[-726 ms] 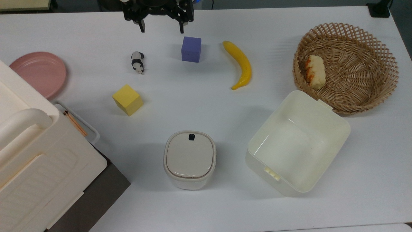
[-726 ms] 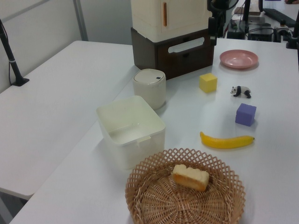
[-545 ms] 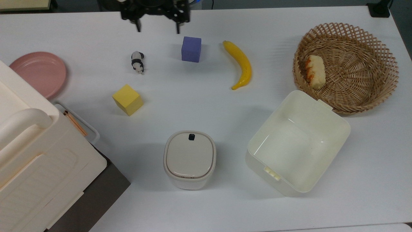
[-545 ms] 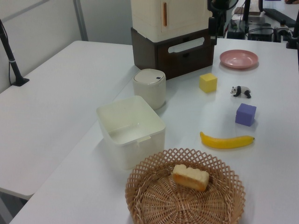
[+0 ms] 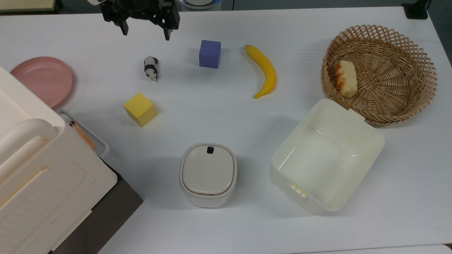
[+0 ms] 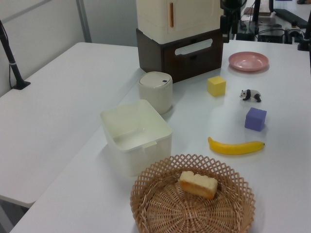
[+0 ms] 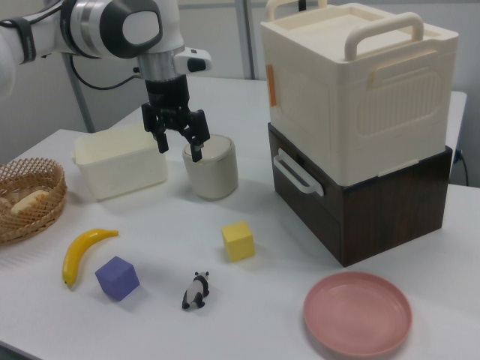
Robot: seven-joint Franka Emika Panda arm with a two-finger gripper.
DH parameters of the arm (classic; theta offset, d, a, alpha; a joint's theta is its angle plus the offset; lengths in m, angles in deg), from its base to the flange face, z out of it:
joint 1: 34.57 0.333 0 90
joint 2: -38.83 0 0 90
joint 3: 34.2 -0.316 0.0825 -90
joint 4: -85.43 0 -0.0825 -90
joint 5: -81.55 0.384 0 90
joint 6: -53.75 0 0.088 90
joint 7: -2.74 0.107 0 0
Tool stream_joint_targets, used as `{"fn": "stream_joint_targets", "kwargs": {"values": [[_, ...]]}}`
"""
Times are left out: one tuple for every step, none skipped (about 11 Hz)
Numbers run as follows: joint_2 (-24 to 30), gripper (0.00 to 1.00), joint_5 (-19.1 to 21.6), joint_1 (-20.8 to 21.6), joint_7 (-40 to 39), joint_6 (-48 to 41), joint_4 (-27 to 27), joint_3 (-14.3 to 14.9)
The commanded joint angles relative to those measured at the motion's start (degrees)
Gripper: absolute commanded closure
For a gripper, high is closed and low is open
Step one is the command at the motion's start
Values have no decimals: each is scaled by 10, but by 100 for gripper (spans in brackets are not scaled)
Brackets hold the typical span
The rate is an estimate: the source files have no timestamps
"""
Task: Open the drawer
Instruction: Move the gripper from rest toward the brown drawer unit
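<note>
We see the gripper (image 7: 177,144) high above the table (image 5: 219,106), its 2 fingers spread and holding nothing. The drawer (image 7: 315,196) sits closed in the dark cabinet under the cream box (image 7: 352,82), at the right view's right, its white handle (image 7: 298,174) untouched.

Dark-brown wooden drawer (image 7: 311,196), white loop handle (image 7: 298,173), shut flush, under the cream cabinet (image 7: 352,82)

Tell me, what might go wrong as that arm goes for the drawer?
The open gripper hangs well away from the drawer's white handle, with the yellow cube and toy panda nearby; a low path could knock them. The handle is slim, so the fingers might miss it. Pulling could also shift the cream box stacked on top.
</note>
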Motion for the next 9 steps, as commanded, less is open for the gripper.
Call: {"fn": "stream_joint_targets", "kwargs": {"values": [[6, 0, -8, 4, -2, 13, -9, -1], [6, 0, -8, 4, -2, 13, -9, -2], [6, 0, -8, 4, -3, 13, -9, -2], [6, 0, -8, 4, -7, 13, -9, -2], [5, 0, -8, 4, -8, 13, -9, -1], [5, 0, -8, 6, -9, 11, -9, -2], [5, 0, -8, 8, -8, 10, -10, -3], [4, 0, -8, 11, -8, 10, -10, -5], [-4, 0, -7, 12, -7, 11, -9, -9]]}}
